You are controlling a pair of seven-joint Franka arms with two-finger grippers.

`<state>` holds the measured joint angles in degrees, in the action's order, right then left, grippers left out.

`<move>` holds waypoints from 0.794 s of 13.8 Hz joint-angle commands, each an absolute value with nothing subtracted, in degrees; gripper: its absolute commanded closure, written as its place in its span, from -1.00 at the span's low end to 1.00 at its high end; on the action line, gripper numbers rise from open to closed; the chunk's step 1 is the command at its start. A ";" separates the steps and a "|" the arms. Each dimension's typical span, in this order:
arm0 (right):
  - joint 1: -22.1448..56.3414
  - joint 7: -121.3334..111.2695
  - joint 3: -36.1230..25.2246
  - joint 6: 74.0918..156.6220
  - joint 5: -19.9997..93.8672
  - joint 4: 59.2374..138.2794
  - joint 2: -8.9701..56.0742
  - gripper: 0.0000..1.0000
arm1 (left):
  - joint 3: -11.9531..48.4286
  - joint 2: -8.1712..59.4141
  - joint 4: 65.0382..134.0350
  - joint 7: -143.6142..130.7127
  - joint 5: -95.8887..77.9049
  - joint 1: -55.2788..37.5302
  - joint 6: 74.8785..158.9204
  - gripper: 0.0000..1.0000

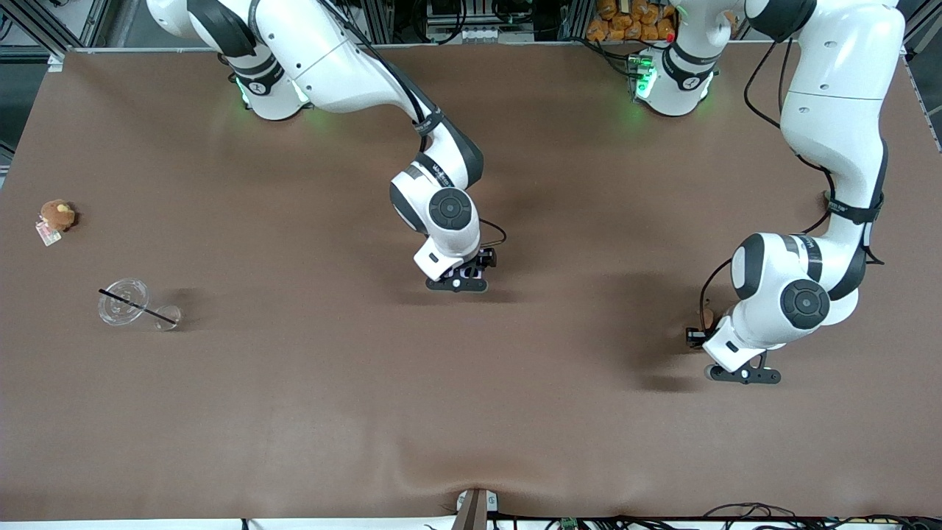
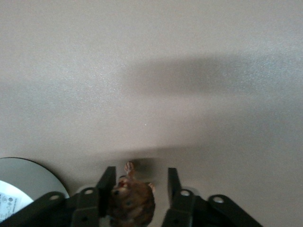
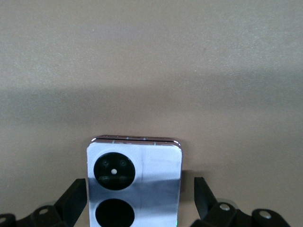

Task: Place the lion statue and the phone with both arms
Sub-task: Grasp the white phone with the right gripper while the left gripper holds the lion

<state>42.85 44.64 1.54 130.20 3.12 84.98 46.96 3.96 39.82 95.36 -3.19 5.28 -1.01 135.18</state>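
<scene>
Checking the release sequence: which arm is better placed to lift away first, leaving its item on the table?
Right: its gripper stands with jaws clear of the phone, which lies flat. The left gripper has one jaw against the lion statue.

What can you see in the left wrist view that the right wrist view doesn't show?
Only the left wrist view shows the lion statue, sitting between the left gripper's fingers, with a gap beside one finger. Only the right wrist view shows the phone, flat on the table with two black camera circles, between the open right gripper's fingers and apart from both. Both views share the bare brown table and a dark shadow band across it.
</scene>
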 commanded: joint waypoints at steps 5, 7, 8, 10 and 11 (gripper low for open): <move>42.71 48.07 1.23 131.66 2.90 83.41 48.52 -1.00 | 4.66 35.78 94.05 -3.52 6.15 -2.19 129.84 -1.00; 42.63 48.34 1.23 131.66 3.16 83.41 48.86 -1.00 | 4.66 34.11 91.24 -3.60 6.15 -3.69 122.73 -1.00; 42.63 49.56 1.23 131.75 3.16 83.41 49.13 -1.00 | 4.66 33.32 90.45 -3.86 6.15 -3.95 120.61 -1.00; 42.98 50.45 1.14 132.01 2.90 83.41 49.57 -1.00 | 4.66 31.21 90.26 -4.04 6.15 -4.83 118.22 -1.00; 42.98 50.36 1.23 132.79 2.64 83.41 49.57 -0.42 | 4.75 30.07 90.26 -4.04 6.15 -5.18 117.34 -1.00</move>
